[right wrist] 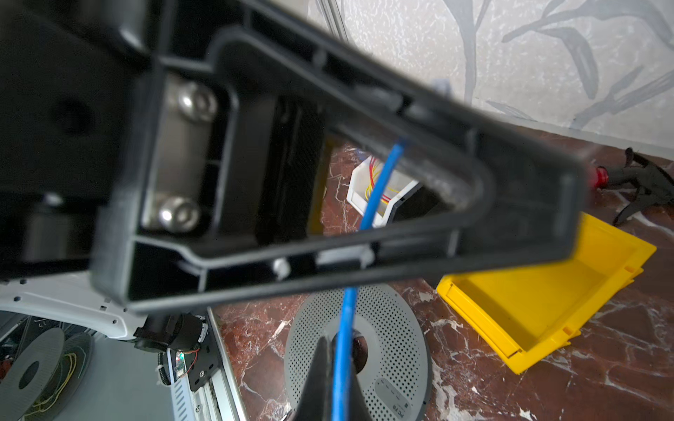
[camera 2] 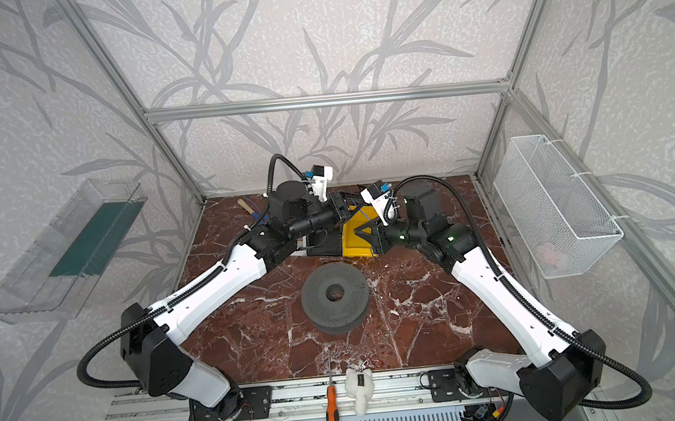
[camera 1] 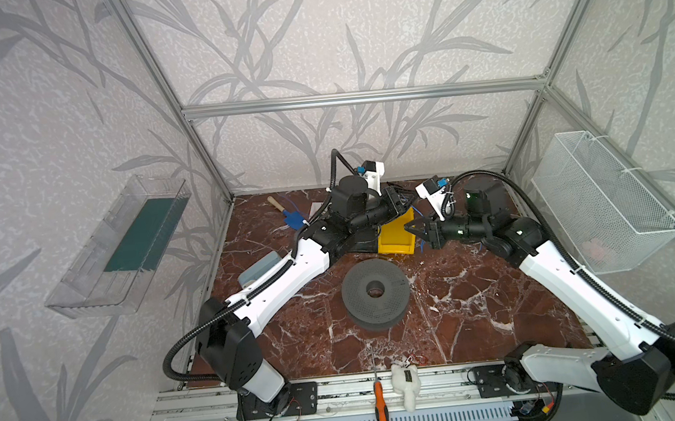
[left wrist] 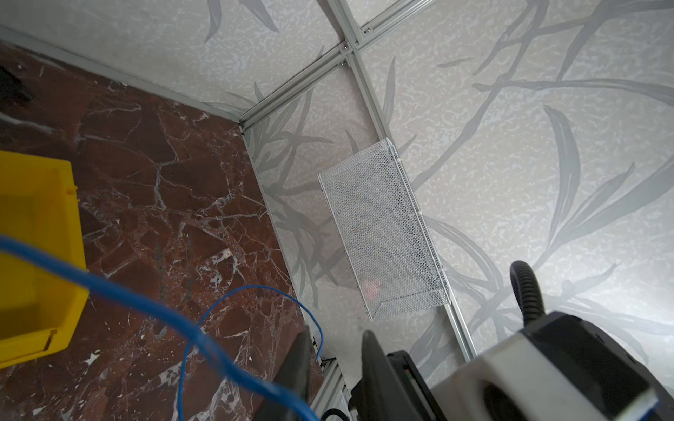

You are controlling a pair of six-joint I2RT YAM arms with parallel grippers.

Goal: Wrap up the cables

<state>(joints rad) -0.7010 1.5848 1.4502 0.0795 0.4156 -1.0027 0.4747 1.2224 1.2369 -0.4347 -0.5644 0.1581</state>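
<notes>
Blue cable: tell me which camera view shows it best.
Left wrist view: the blue cable crosses close up, and its loop shows sharp over the table. The right wrist view shows a short straight run in the right gripper. In both top views only thin snippets show near the yellow bin.

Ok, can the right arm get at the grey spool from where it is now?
Probably yes: the grey spool lies uncovered near the middle of the table, and neither arm hangs over it. The right end effector is close by, but it is shut on the blue cable.
</notes>
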